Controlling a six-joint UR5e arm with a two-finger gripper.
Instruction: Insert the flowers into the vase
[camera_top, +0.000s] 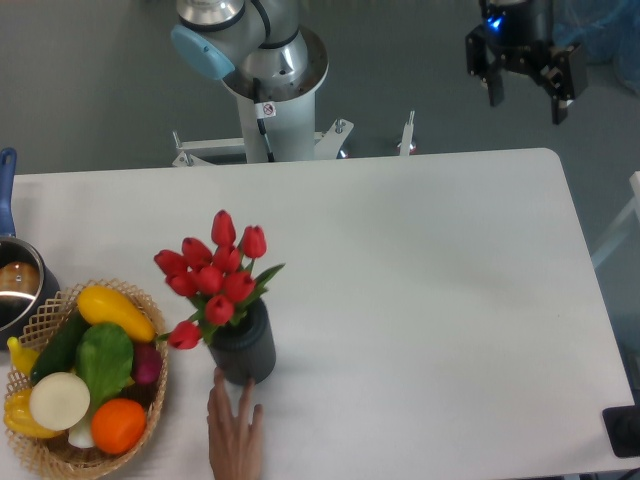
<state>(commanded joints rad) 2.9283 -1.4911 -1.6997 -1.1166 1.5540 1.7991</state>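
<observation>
Bright, even light (soft shadows), slightly grainy.

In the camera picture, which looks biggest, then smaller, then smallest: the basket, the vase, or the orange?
1. The basket, clearly the widest.
2. The vase, partly hidden by the flowers.
3. The orange, smallest.
All sit about equally near the camera, so the order seems safe.

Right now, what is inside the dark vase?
The vase holds the flowers: red tulip buds and green leaves rise above its rim. The stems' lower ends are hidden by its wall.
</observation>
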